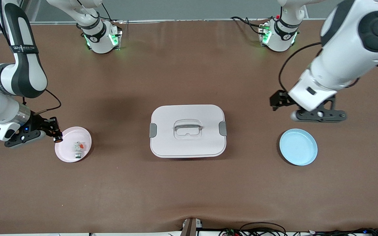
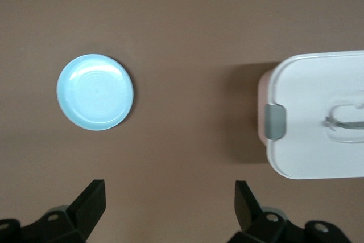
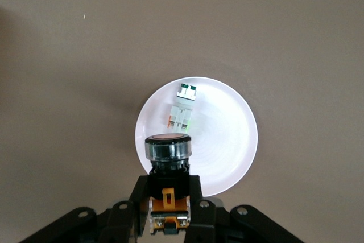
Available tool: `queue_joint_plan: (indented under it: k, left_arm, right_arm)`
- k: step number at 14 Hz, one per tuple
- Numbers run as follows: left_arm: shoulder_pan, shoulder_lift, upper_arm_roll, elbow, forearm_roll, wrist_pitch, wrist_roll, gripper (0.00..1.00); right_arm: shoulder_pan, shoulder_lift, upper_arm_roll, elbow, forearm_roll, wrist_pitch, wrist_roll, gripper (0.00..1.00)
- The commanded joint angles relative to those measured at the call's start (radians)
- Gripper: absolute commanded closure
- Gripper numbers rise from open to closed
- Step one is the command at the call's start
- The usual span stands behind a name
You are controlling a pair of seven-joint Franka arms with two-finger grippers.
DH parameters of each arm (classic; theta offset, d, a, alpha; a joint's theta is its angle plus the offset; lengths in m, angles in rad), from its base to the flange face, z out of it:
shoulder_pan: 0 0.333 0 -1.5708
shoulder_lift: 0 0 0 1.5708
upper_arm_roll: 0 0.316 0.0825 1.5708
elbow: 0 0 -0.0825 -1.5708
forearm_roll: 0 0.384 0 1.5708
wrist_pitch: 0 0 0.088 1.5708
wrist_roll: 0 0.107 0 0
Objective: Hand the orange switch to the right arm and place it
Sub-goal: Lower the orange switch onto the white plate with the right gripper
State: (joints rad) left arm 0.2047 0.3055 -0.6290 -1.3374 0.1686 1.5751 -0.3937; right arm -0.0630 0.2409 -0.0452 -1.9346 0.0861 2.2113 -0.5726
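Note:
My right gripper is shut on the orange switch, a black stubby part with an orange body. It holds the switch well above the rim of the pale pink plate, at the right arm's end of the table. In the right wrist view the switch sits between the fingers of the gripper, over the plate. My left gripper is open and empty above bare table, beside the light blue plate. Its spread jaws show in the left wrist view.
A white-grey part with a small red tab lies on the pink plate and also shows in the right wrist view. A white lidded box with a grey handle stands mid-table. The blue plate holds nothing.

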Motion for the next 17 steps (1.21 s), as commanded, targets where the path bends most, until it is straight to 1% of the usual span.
queue_joint_plan:
  k: [1,3,6,7,9,12,14,17]
  left_arm:
    - [0.065,-0.026,-0.005,0.003,0.069,-0.056,0.001,0.0]
    - [0.074,-0.029,-0.005,0.01,0.138,-0.055,0.001,0.0]
    - [0.09,-0.028,-0.003,0.012,0.182,-0.055,0.003,0.0]
    - [0.105,-0.028,-0.003,0.009,0.189,-0.056,0.007,0.0]
    - [0.105,-0.028,-0.005,0.006,0.189,-0.061,0.082,0.0]
    - [0.122,-0.029,-0.005,0.009,0.18,-0.061,0.17,0.0]
    - [0.128,-0.035,-0.003,0.01,0.186,-0.061,0.179,0.0]
    - [0.189,-0.032,-0.011,0.01,0.164,-0.061,0.181,0.0]
  right_arm:
    - [-0.043,-0.011,0.019,-0.029,-0.015,0.033,-0.233,1.0]
    - [-0.05,0.008,0.019,-0.02,-0.016,0.034,-0.472,1.0]
    - [-0.052,0.055,0.019,0.002,-0.02,0.034,-0.672,1.0]
    - [-0.052,0.072,0.019,0.009,-0.02,0.033,-0.735,1.0]
    - [-0.054,0.125,0.019,0.048,-0.023,0.034,-0.855,1.0]
    - [-0.09,0.199,0.019,0.112,-0.022,0.057,-1.019,1.0]
    - [-0.109,0.231,0.019,0.127,-0.019,0.079,-1.07,1.0]
    - [-0.119,0.276,0.021,0.151,-0.012,0.093,-1.095,1.0]
